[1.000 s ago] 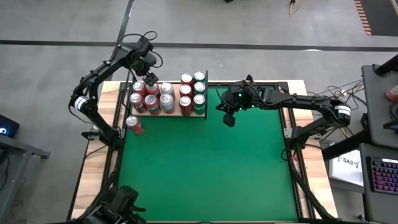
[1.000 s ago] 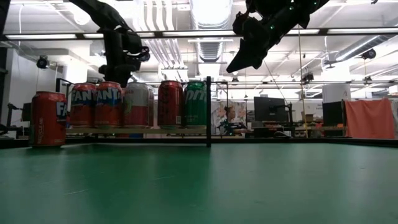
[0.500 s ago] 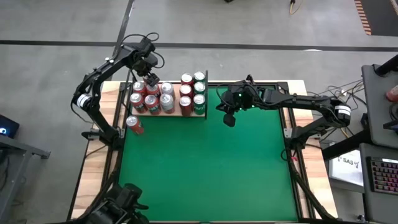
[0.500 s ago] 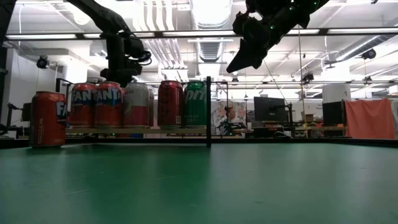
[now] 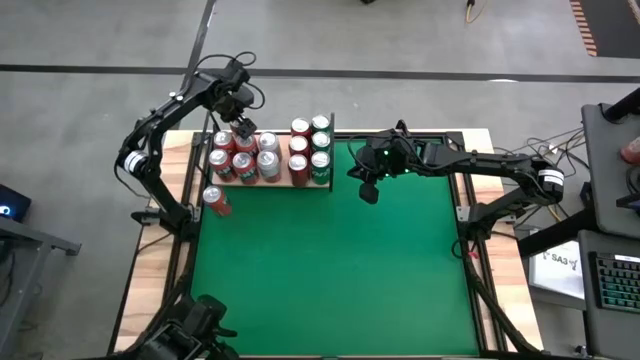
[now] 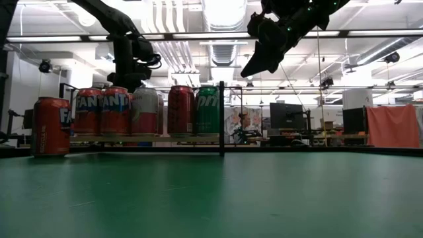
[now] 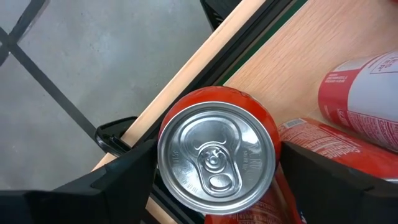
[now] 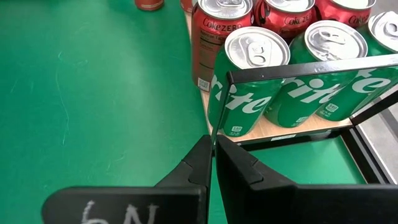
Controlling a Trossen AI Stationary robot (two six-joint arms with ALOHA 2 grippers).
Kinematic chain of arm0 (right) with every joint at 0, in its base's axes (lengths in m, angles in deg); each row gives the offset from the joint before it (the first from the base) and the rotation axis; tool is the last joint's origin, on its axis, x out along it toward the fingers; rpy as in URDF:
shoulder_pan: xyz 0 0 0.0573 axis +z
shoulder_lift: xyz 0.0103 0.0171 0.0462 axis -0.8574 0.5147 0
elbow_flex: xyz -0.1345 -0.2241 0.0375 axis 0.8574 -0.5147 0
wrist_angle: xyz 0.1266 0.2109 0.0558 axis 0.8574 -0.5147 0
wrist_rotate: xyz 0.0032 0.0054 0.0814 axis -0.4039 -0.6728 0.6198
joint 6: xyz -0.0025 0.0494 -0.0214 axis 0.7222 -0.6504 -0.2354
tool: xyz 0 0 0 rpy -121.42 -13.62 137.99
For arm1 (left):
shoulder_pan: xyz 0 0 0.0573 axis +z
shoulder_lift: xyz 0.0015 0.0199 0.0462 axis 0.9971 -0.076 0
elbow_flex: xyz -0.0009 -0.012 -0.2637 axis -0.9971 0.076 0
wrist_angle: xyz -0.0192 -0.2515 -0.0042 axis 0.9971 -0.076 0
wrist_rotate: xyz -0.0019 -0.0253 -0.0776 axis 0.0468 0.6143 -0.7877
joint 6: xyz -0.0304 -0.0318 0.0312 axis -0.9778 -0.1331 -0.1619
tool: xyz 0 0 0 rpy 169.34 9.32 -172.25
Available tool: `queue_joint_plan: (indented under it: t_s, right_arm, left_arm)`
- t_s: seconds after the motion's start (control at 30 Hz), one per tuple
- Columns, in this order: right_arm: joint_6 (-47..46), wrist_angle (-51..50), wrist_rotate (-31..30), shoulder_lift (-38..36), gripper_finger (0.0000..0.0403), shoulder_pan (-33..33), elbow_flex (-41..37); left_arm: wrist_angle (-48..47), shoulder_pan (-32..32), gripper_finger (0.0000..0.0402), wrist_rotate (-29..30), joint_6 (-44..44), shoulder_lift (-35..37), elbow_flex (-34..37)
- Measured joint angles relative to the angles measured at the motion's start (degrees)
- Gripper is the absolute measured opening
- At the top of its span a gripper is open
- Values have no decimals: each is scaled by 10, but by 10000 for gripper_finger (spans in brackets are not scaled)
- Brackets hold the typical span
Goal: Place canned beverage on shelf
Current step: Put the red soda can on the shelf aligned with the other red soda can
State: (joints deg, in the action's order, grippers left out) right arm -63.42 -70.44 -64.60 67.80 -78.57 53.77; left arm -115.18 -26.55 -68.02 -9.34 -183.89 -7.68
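- Lone orange can (image 5: 216,201) stands upright on the green felt (image 5: 330,270) near the table's left edge, just off the shelf's near-left corner, not touching the shelf. In the low view it shows at far left (image 6: 51,126).
- My left gripper (image 5: 243,128) is over the shelf's far-left corner, above an orange can (image 7: 217,155) there. In the left wrist view my fingers (image 7: 118,177) stand wide on either side of that can's top, with no clear gap on either side, but open and gripping nothing.
- Shelf (image 5: 282,183) sits along the table's far edge, left of middle: pale wood panel with thin black rods. The cans on it are all upright and packed close.
- On the shelf's left part: orange cans and two red-and-white cans (image 6: 145,111).
- On the shelf's right part: a row of red cans (image 5: 298,147), then a row of green cans (image 5: 320,145) at the right edge.
- In the right wrist view, the nearest green can (image 8: 249,81) stands right behind a black rod (image 8: 298,67).
- My right gripper (image 5: 369,190) hangs in the air just right of the shelf's right edge, above the felt. Fingers (image 8: 242,171) pressed together, closed on nothing.
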Motion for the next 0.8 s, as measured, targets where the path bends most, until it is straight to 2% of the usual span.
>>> queue_joint_plan:
  t_s: [0.27,0.6,0.8]
  right_arm:
    - [0,0,0,0,13,0,0]
    - [0,0,0,0,13,0,0]
    - [0,0,0,0,13,0,0]
  left_arm:
    - [-9,0,318,2,4,9,-15]
    - [-43,-1,317,2,-8,10,-102]
    - [-27,-16,310,-32,-27,10,-128]
